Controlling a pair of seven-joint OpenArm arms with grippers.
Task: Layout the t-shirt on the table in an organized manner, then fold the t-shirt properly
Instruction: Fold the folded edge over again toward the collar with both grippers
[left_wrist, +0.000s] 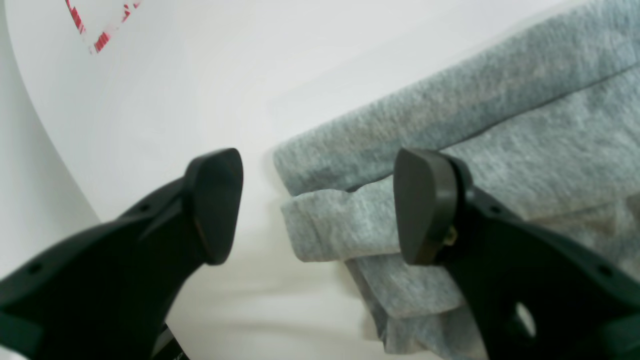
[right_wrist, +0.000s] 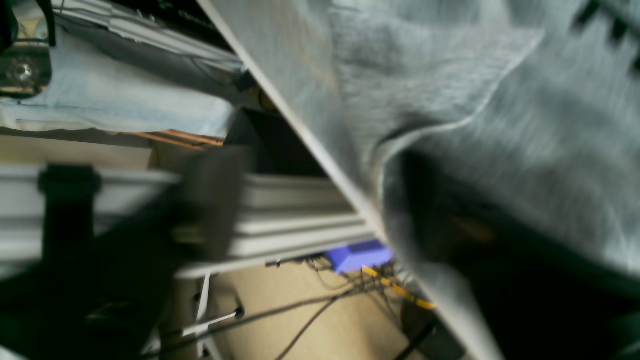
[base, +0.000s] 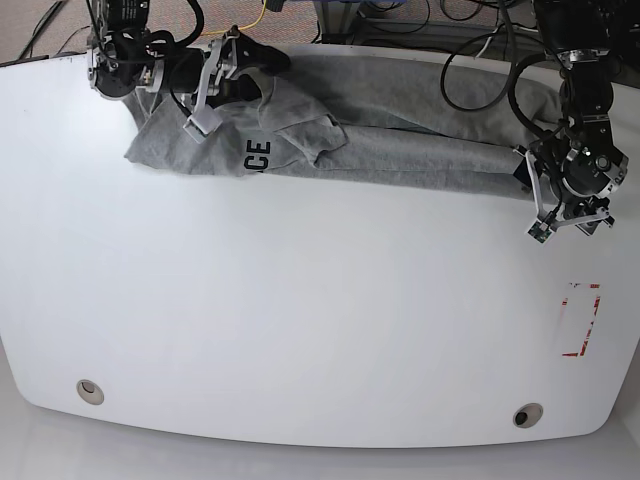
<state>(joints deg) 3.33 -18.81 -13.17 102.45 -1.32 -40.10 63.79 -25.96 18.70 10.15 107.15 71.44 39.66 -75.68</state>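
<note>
**Grey shirt lying along the far edge of the white worktop**

The big white worktop (base: 300, 330) is filling most of the base view. It is showing two round holes (base: 90, 390) near its front edge and a red tape rectangle (base: 582, 320) near its right side.

The t-shirt (base: 400, 130) is lying stretched out in a long, bunched strip along the far edge of the worktop. One part is folded over, and black letters on it are reading "CE" (base: 258, 155). The rest of the word is hidden in the folds.

The left gripper (left_wrist: 320, 205) is hanging just over the end of the shirt that is on the right in the base view. Its jaws are standing part open, with nothing between them but the folded grey corner below, one jaw over the bare worktop and one over the cloth.

The right gripper (base: 240, 62) is sitting at the other end of the shirt, by the far edge. The right wrist view is very blurry, with grey cloth lying right in front, but those jaws are opening.
</note>
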